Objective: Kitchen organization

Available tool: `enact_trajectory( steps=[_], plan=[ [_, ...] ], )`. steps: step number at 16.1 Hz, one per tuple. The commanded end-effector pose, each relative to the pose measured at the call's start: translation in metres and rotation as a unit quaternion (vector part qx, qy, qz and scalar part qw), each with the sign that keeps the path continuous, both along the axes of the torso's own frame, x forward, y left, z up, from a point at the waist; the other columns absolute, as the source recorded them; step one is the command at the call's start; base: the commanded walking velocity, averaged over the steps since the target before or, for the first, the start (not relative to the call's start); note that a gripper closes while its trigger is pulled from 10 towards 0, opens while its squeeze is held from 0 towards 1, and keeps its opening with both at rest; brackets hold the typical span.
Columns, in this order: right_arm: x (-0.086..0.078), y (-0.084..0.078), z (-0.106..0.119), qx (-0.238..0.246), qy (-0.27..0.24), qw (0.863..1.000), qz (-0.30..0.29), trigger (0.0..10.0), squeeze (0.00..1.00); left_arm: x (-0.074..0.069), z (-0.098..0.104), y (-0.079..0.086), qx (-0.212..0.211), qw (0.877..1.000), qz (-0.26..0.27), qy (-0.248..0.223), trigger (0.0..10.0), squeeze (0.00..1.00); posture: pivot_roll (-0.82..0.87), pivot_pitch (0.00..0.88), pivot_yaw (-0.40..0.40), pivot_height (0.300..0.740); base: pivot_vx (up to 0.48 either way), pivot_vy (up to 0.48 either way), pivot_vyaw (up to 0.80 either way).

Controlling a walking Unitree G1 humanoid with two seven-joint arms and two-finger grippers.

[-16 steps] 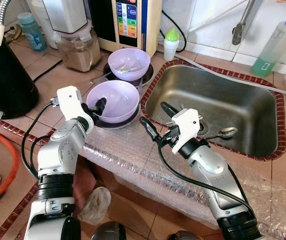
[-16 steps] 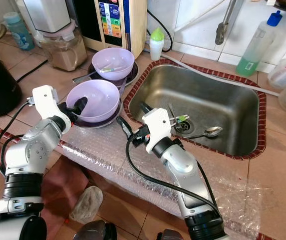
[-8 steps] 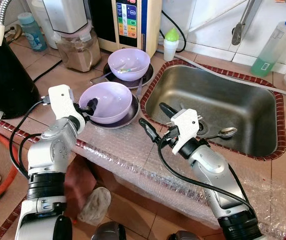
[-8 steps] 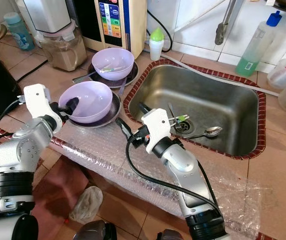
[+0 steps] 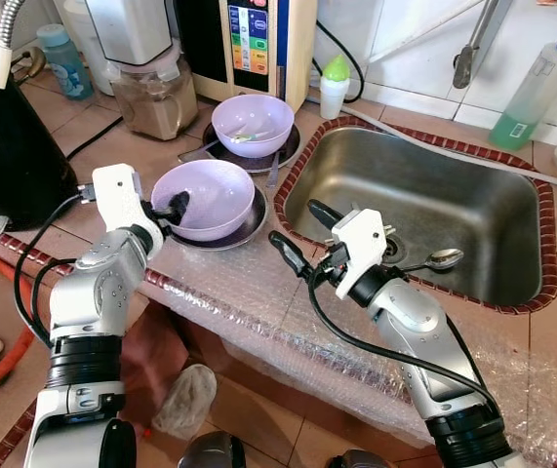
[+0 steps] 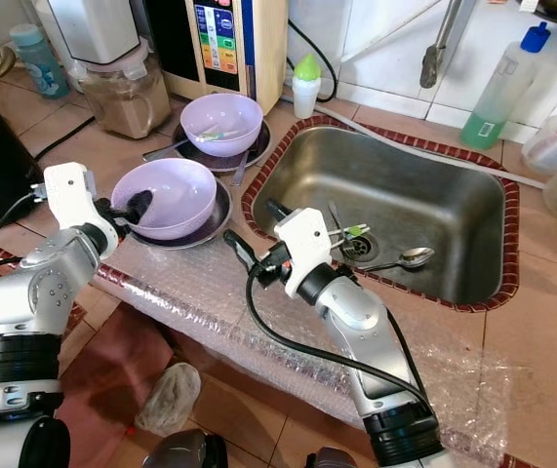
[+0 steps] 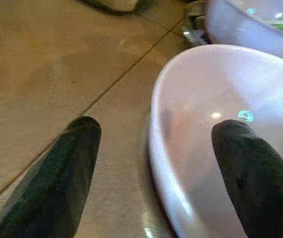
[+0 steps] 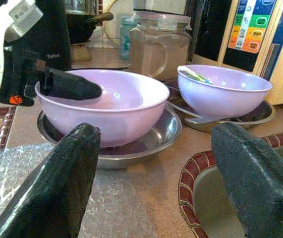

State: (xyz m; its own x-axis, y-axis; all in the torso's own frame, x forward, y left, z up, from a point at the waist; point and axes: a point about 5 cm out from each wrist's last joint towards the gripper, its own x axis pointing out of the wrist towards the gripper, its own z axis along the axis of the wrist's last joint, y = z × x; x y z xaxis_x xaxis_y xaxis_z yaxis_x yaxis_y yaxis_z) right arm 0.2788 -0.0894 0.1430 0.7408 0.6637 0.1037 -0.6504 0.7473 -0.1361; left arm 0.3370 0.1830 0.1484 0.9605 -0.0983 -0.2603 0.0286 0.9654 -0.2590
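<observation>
Left pincer (image 5: 174, 207) straddles the rim of the nearer purple bowl (image 5: 207, 199), one finger inside and one outside. The left wrist view shows its fingers spread with space around the rim, so it is open rather than gripping. That bowl sits on a steel plate (image 5: 244, 226) on the tiled desk (image 5: 112, 151), left of the sink (image 5: 424, 210). The straddling pose suggests the pincer is placed to clamp the rim and lift or drag the bowl.

Right pincer (image 5: 299, 232) hovers open and empty over the sink's front left corner, pointing toward the bowl, likely waiting to help.

Behind the nearer bowl a second purple bowl (image 5: 252, 124) rests on its own plate, holding some scraps. A spoon (image 5: 434, 259) lies in the sink near the drain.

Free room is tight: the second bowl and a blender jar (image 5: 151, 97) crowd the back, a black appliance (image 5: 10, 146) stands to the left, and the desk's bubble-wrapped front edge (image 5: 249, 292) runs close by. The sink basin offers the most open space.
</observation>
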Motion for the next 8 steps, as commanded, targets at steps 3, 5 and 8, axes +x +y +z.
enact_trajectory(
  steps=[3,5,8],
  plan=[
    [0.000,0.000,-0.002,-0.003,0.002,1.000,0.000,10.0,0.00,0.002,0.015,-0.001,0.022,0.999,-0.006,-0.031,10.0,1.00,-0.01,0.029,0.039,0.740,0.000,0.000,0.00],
    [0.000,-0.001,-0.003,-0.004,0.003,1.000,-0.003,10.0,0.00,0.002,0.015,-0.001,0.002,1.000,-0.007,-0.014,10.0,0.65,-0.01,0.034,0.045,0.740,0.000,0.000,0.00],
    [0.001,-0.002,-0.004,-0.005,0.004,1.000,-0.005,10.0,0.00,0.001,0.021,-0.005,-0.032,0.999,-0.027,0.007,8.6,0.00,-0.01,0.035,0.047,0.740,0.000,0.000,0.00]
  ],
)
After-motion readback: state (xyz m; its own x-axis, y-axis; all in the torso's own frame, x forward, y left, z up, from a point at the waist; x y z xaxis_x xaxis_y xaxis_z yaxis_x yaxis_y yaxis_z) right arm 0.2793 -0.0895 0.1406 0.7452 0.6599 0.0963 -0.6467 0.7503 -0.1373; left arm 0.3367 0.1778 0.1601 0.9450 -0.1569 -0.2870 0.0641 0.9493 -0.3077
